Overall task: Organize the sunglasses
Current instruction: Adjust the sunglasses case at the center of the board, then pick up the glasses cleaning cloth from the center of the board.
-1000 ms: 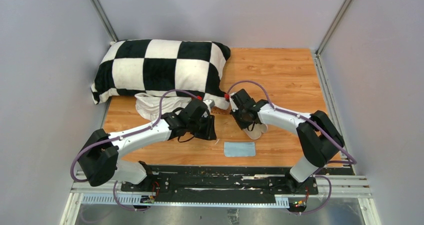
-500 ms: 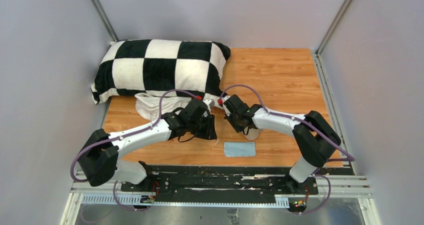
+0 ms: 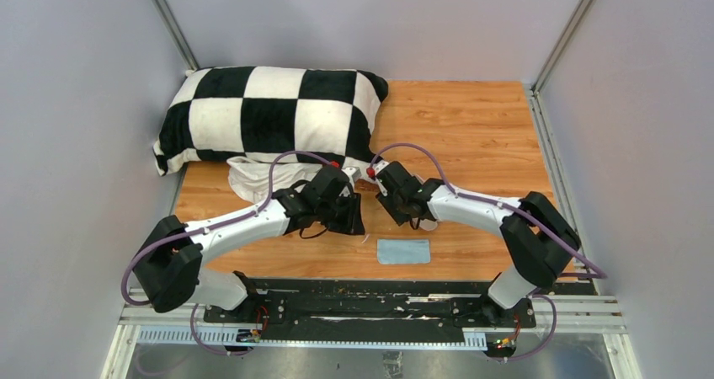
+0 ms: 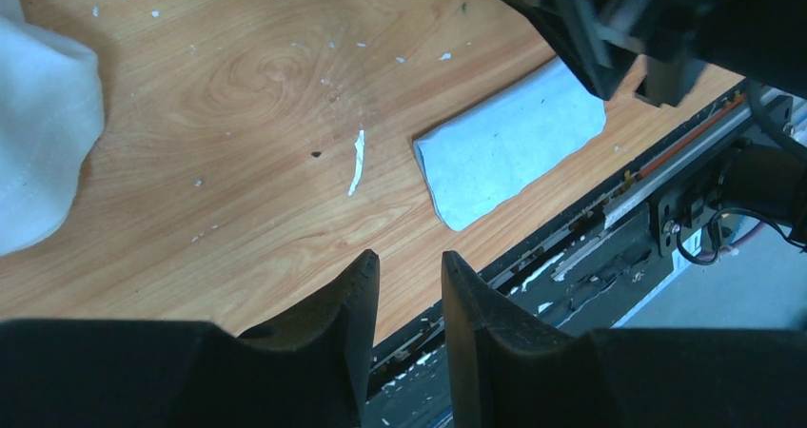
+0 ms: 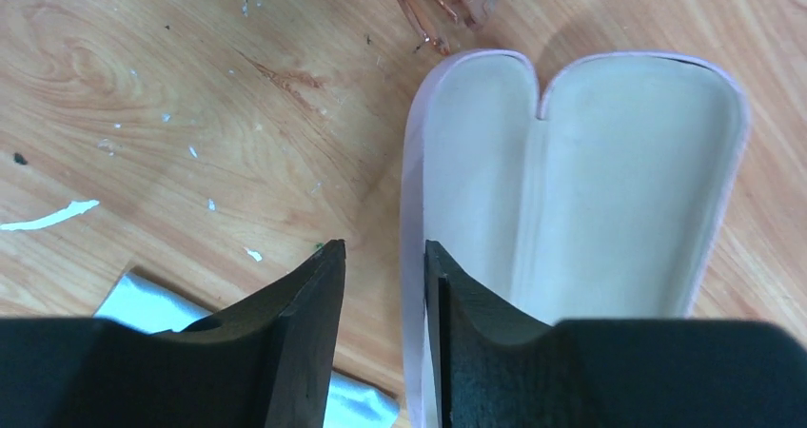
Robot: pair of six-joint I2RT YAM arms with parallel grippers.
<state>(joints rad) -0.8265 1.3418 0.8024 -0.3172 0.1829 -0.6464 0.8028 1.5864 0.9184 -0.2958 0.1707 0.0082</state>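
We saw a light wooden tabletop (image 3: 471, 126) boxed in on three sides by plain pale-grey walls (image 3: 379, 17), with slim metal posts (image 3: 168, 21) running up the two far corners. Small white flecks (image 4: 357, 162) were scattered over the grain. A black mounting rail (image 3: 370, 307) and a silver extrusion (image 3: 337, 337) lined the near edge. The light was even and soft, with only faint shadows.

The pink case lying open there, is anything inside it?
Only cream lining shows inside the pink case; nothing lies in the visible part. The right gripper covers its near end, hiding that bit.
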